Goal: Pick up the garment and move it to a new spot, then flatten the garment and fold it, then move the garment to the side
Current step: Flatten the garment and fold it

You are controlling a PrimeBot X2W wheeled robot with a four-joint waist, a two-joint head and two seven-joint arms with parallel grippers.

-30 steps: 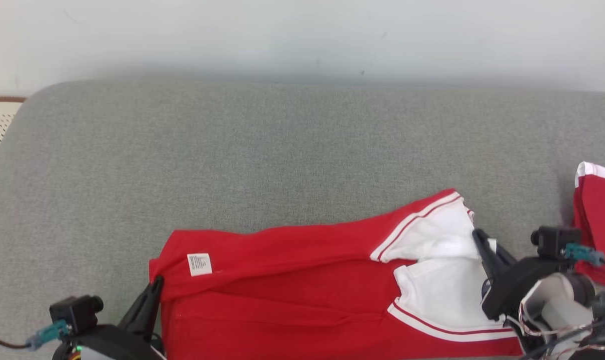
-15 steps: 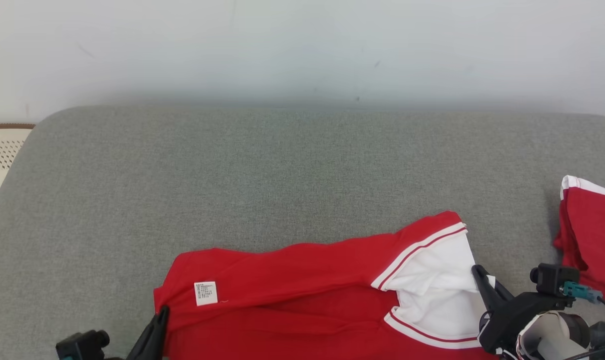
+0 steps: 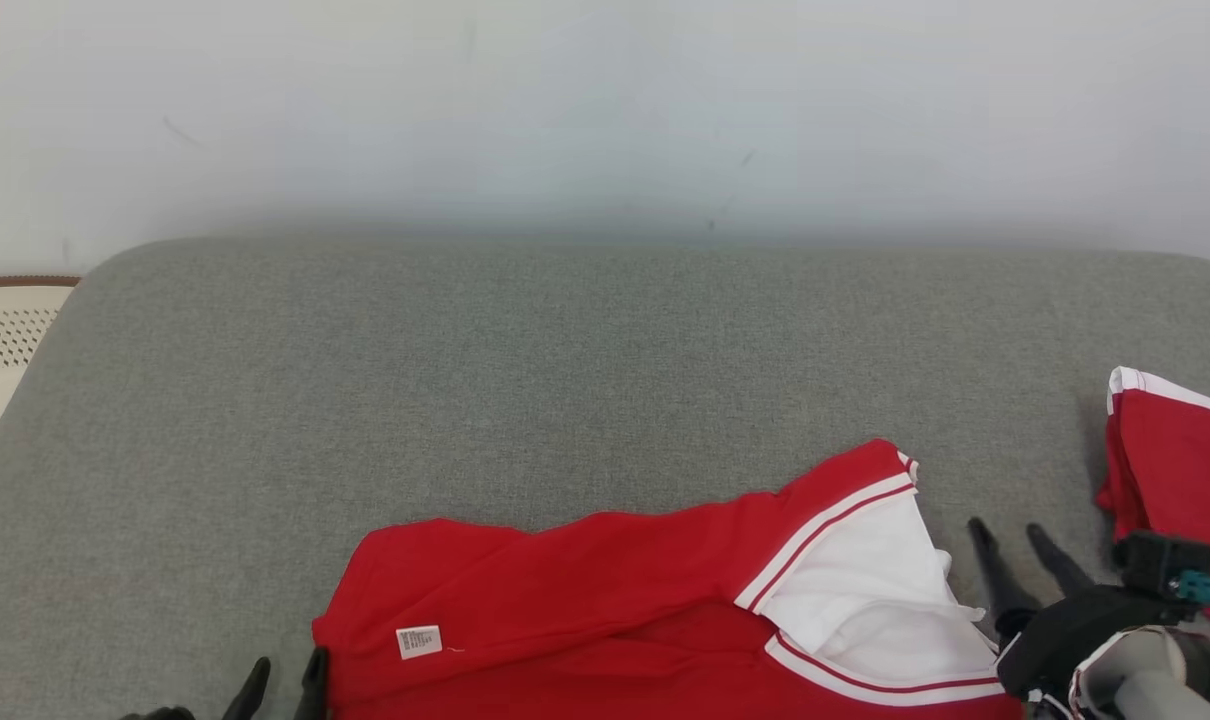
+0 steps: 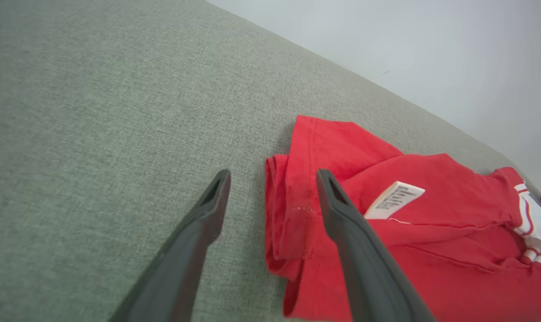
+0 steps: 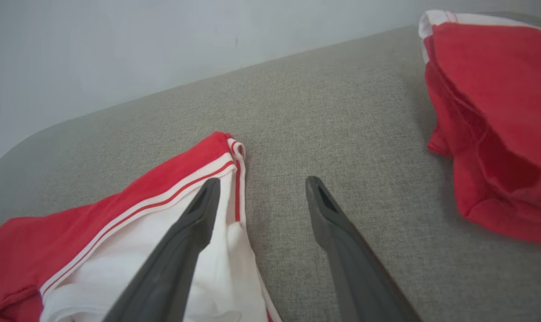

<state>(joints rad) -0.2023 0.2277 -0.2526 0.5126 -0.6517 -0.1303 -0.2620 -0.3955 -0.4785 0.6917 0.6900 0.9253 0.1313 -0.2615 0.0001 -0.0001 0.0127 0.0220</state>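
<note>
While the left hand (image 4: 272,176) and right hand (image 5: 261,183) gape empty, the garment (image 3: 615,580) lies between them.

Grey fabric cushion (image 3: 465,380), plain pale wall (image 3: 605,100) behind, cream perforated panel (image 3: 0,340) at far left

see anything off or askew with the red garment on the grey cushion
The red garment lies unevenly folded: its top edge runs slanted, the white care label faces up near its left end, and the white-trimmed right end is bunched open. Nothing looks torn or spilled.
</note>
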